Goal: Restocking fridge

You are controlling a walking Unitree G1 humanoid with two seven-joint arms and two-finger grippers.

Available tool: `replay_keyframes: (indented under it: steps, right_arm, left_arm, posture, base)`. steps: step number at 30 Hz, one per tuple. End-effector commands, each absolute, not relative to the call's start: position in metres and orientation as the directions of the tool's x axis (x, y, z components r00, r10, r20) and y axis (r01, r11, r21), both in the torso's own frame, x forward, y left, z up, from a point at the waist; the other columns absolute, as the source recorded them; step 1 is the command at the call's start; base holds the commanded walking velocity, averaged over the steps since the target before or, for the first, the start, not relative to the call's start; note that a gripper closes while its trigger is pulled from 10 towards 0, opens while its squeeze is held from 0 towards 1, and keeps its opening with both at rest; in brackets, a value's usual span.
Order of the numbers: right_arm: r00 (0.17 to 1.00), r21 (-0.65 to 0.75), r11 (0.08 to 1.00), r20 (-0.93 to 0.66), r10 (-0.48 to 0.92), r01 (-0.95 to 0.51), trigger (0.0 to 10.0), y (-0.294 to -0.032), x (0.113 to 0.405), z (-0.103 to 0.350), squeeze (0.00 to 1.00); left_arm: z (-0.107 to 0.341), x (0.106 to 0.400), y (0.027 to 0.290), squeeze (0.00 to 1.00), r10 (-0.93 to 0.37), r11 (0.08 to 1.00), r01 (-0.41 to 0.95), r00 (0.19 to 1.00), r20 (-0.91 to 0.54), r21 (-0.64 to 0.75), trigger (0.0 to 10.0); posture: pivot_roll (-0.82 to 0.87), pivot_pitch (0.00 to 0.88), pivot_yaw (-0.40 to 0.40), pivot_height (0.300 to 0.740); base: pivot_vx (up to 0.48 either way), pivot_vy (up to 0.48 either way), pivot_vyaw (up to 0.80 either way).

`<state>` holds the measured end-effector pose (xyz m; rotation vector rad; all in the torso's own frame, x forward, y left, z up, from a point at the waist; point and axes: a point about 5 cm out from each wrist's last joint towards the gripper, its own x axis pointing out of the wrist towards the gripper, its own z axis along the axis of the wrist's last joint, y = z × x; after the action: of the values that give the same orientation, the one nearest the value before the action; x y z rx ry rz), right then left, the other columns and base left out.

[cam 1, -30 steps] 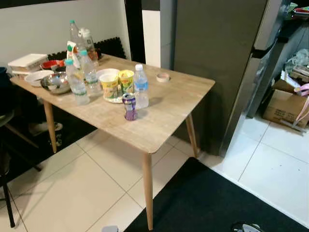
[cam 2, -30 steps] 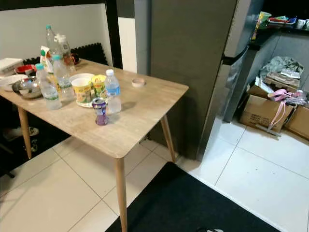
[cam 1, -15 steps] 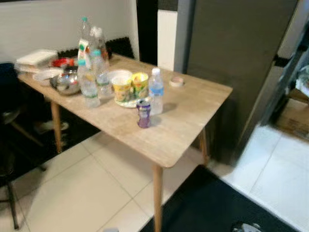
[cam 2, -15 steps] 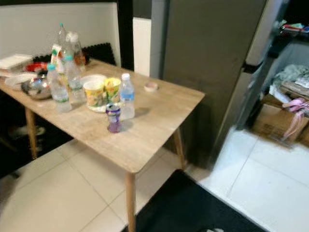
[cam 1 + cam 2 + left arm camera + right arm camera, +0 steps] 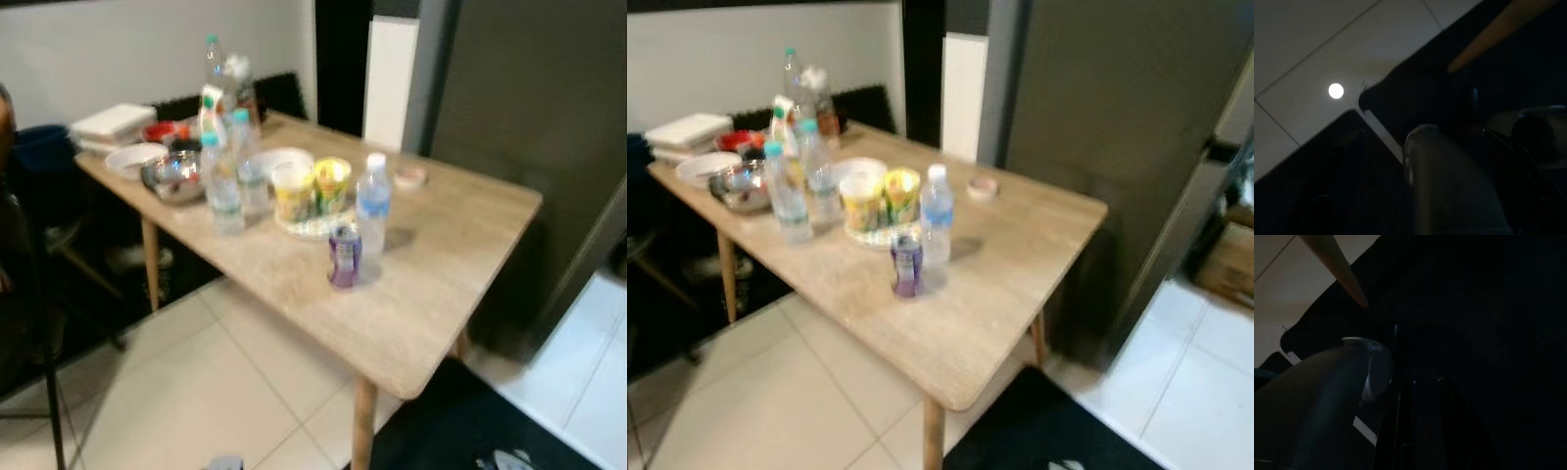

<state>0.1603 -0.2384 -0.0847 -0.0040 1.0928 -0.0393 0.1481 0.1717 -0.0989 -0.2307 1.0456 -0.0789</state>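
Table (image 5: 1019, 284): you are looking down at a light wooden table on tapered legs, standing on pale floor tiles; a black mat (image 5: 1038, 431) lies at its near corner.
Purple can (image 5: 906, 264): it stands upright toward the near edge of the table; a clear water bottle (image 5: 937, 215) with a white cap stands just behind it, close beside.
Cups: a cream-coloured cup (image 5: 861, 202) and a yellow cup (image 5: 902, 195) sit side by side on a white plate (image 5: 847, 168), just to the left of the white-capped bottle.
Other bottles: two clear bottles with teal caps (image 5: 787, 193) stand left of the cups; more bottles and a carton (image 5: 784, 115) cluster near the far edge by the wall.
Far left end: a metal bowl (image 5: 740, 186), a white dish (image 5: 705, 168), a red dish (image 5: 737, 140) and a white box (image 5: 688, 131) sit there.
Tape roll (image 5: 982, 186): it lies alone on the table, right of the bottles and well apart from the can.
Fridge (image 5: 1117, 127): the tall dark cabinet stands just behind the table's right end; you see it blurred.
Left pincer: its wrist view is dark, showing tile, the mat's edge and a wooden leg; you cannot tell how its fingers stand.
Right pincer: its wrist view is darker yet, with a table leg and mat; you cannot tell whether it is parted or what it has.
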Motion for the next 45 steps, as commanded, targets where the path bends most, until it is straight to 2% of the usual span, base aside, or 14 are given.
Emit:
replay_keyframes:
  steps: [1, 22, 33, 45]
  right_arm:
    - [0.447, -0.017, 0.999, -0.894, -0.033, 0.039, 10.0, -0.237, 0.155, -0.087, 0.0]
    - [0.441, -0.019, 0.999, -0.897, -0.03, 0.028, 10.0, -0.236, 0.154, -0.088, 0.0]
    - [0.461, 0.065, 0.998, -0.886, 0.049, 0.02, 10.0, -0.232, 0.155, -0.087, 0.0]
    - [0.461, 0.115, 0.993, -0.881, 0.104, -0.005, 10.0, -0.227, 0.154, -0.088, 0.0]
  left_arm:
    - [-0.102, 0.139, 0.173, 0.0, -0.174, 0.974, -0.046, 0.475, -0.863, -0.222, 10.0]
    - [-0.102, 0.139, 0.172, 0.0, -0.181, 0.971, -0.049, 0.475, -0.861, -0.232, 10.0]
    - [-0.102, 0.139, 0.172, 0.0, -0.18, 0.972, -0.046, 0.473, -0.862, -0.229, 10.0]
    - [-0.102, 0.14, 0.172, 0.0, -0.172, 0.972, -0.061, 0.478, -0.861, -0.228, 10.0]
  posture:
    - [-0.09, 0.0, 0.017, 0.74]
    - [-0.09, 0.0, 0.018, 0.74]
    - [-0.09, 0.0, 0.016, 0.74]
    - [-0.09, 0.0, 0.016, 0.74]
  base:
    - [0.0, -0.431, 0.0]
    - [0.0, -0.467, 0.0]
    - [0.0, -0.462, 0.0]
    - [0.0, -0.042, 0.77]
